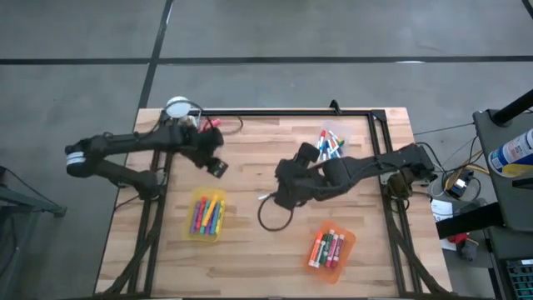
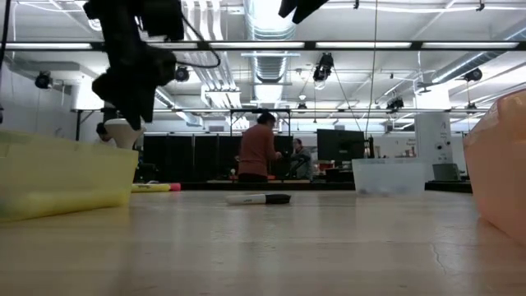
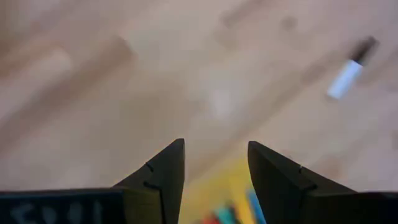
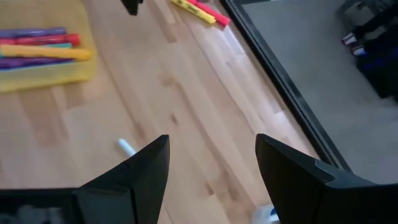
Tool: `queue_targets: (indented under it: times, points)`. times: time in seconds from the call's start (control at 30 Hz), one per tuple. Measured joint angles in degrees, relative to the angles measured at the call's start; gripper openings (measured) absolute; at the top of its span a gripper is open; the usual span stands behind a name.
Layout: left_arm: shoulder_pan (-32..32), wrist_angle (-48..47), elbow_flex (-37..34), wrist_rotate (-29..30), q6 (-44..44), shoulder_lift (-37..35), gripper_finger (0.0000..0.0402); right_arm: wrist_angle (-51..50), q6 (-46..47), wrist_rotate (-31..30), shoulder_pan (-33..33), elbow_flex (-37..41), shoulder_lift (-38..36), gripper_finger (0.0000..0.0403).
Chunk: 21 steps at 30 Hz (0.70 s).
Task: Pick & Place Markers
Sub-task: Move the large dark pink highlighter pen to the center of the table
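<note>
Yellow bin [image 2: 62, 177] and orange bin sit near the low camera, clear bin [image 1: 331, 143] farther back; all hold markers [image 1: 208, 215]. One white marker [image 2: 258, 199] lies loose mid-table. Left gripper [image 1: 218, 167] moves over the table behind the yellow bin, fingers spread, empty. Right gripper [image 4: 211, 168] hangs over the table [image 1: 250, 250], fingers spread, empty.
</note>
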<state>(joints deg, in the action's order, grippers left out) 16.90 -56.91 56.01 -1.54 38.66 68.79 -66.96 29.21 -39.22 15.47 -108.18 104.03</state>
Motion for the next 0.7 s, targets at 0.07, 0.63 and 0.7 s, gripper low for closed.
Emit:
queue_targets:
  times: [0.07, 0.63, 0.7]
  points:
    - [5.83, -0.03, -0.04, 0.15, -4.71, 0.83, 0.0167, -0.11, 0.17, 0.0, -0.85, 0.0, -0.07, 0.0232]
    - [27.96, 8.72, 0.77, 12.29, -34.45, 16.77, 0.0167, 0.1, 0.35, 0.12, -3.0, 0.0, -0.11, 0.0233]
    - [28.05, 9.62, 1.22, 13.02, -35.75, 18.98, 0.0168, 0.11, 0.53, 0.19, -3.0, 0.0, -0.11, 0.0233]
